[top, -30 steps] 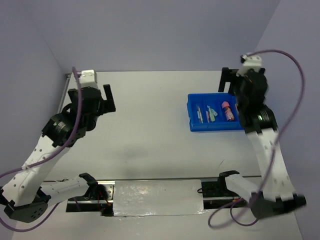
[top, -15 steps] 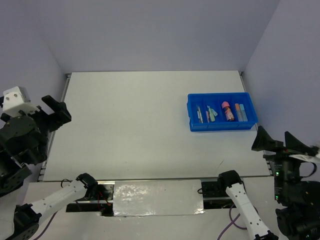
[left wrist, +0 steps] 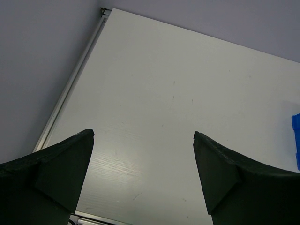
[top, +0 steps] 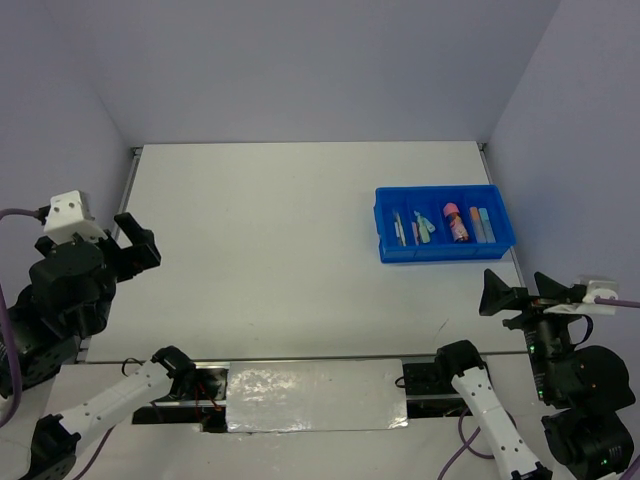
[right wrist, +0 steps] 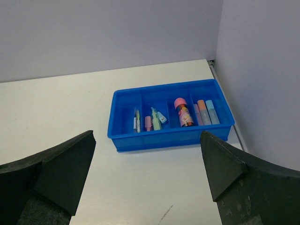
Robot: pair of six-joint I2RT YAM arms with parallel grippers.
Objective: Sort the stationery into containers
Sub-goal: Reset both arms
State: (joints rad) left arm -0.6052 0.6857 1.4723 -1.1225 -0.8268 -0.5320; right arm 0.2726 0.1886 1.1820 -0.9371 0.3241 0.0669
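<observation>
Wide white counter [top: 280, 250] carrying the blue tray [right wrist: 168, 138]. The left gripper [top: 140, 240] is well left of the tray and the right gripper [top: 527, 293] is high up, well back from its front wall, both with fingers [right wrist: 56, 173] spread, holding nothing. Every item in sight lies inside the tray. The pink-capped bottle [right wrist: 183, 112] is in a middle compartment. It's likely smooth and apt to roll, so pinch across its body. The orange stick [right wrist: 203, 111] and blue stick [right wrist: 212, 111] lie right of it, the green stick [right wrist: 156, 118] and pink stick [right wrist: 148, 123] left. They look light and stiff, so take them mid-length. The thin pens [right wrist: 136, 123] at the tray's left end look slippery; grip them at the centre.
</observation>
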